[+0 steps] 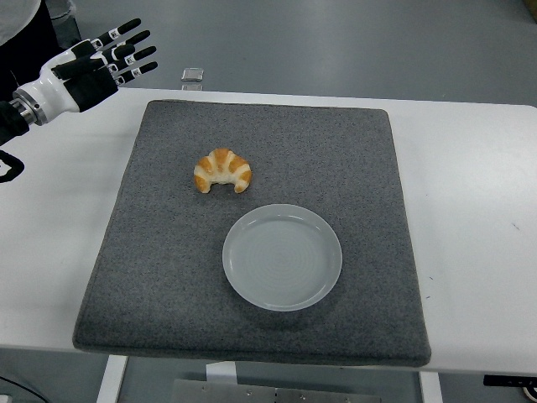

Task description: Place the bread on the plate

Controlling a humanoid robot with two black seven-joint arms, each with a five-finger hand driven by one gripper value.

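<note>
A white table [478, 210] seen from above carries a large dark grey mat [168, 252] that covers most of its middle. The left robot hand [105, 59], black with white segments, hovers at the far left corner, above the table's back edge and just off the mat's far left corner. Its fingers [126, 34] are spread and extended, pointing away to the right, and they hold nothing. The right arm does not appear.

The bread [222, 170], a golden croissant curved with its tips pointing toward the near edge, lies on the mat well apart from the robot hand, nearer to the viewer and to the hand's right. An empty pale round plate [282, 256] sits on the mat farther still from the hand, just beyond the bread toward the near edge and slightly right. Bread and plate are close but not touching.

A small clear object [192, 75] rests at the table's far edge, just right of the fingertips.
</note>
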